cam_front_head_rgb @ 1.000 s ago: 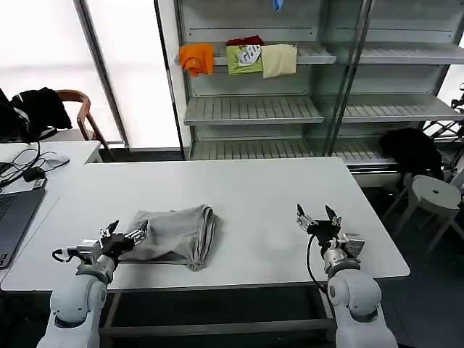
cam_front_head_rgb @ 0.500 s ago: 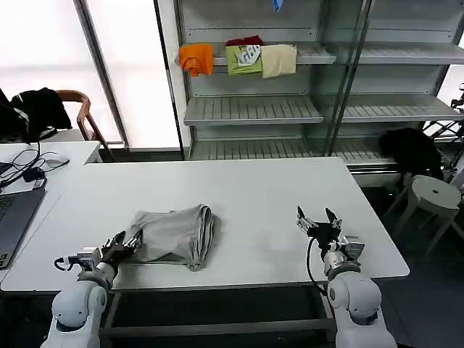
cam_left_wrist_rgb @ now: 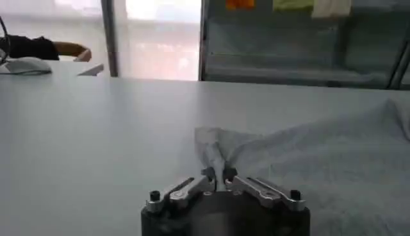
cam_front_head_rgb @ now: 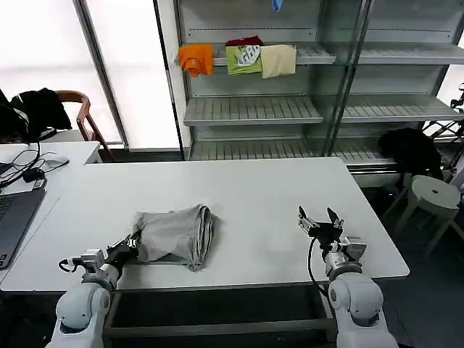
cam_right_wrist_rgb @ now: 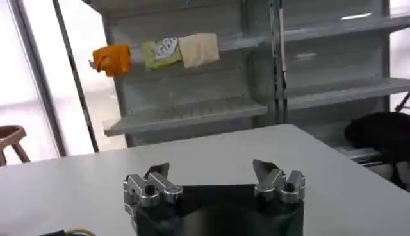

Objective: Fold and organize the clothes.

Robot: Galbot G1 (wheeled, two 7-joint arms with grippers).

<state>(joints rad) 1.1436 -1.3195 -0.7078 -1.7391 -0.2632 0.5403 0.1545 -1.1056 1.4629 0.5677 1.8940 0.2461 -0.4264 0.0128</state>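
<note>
The light grey shirt [cam_front_head_rgb: 174,235] lies bunched into a rough, partly folded heap on the white tabletop [cam_front_head_rgb: 246,196], toward its front edge and left of the middle. It looks like thin, limp knit: light enough to lift with one pinch, with no stiffness, so I judge it will drape and sag from whatever point I hold and drag its loose layers along the surface. Its rolled right side stands up in thick soft folds, while the left side thins out to a flat corner.

My left gripper [cam_front_head_rgb: 125,249] is at that left corner, near the front edge. In the left wrist view its fingers [cam_left_wrist_rgb: 225,174] are clenched on a small peak of the shirt's fabric [cam_left_wrist_rgb: 214,144], which rises into a tent where it is pinched. I take that as a fair hold, though so little cloth is between the fingers that a quick pull could slip it free. A hem or a doubled edge would be the safer place to grasp, and a second hold at the opposite corner would keep the cloth spread.

My right gripper [cam_front_head_rgb: 319,220] hovers over bare tabletop near the front right corner, well apart from the shirt, its fingers [cam_right_wrist_rgb: 155,176] spread wide and holding nothing.
</note>
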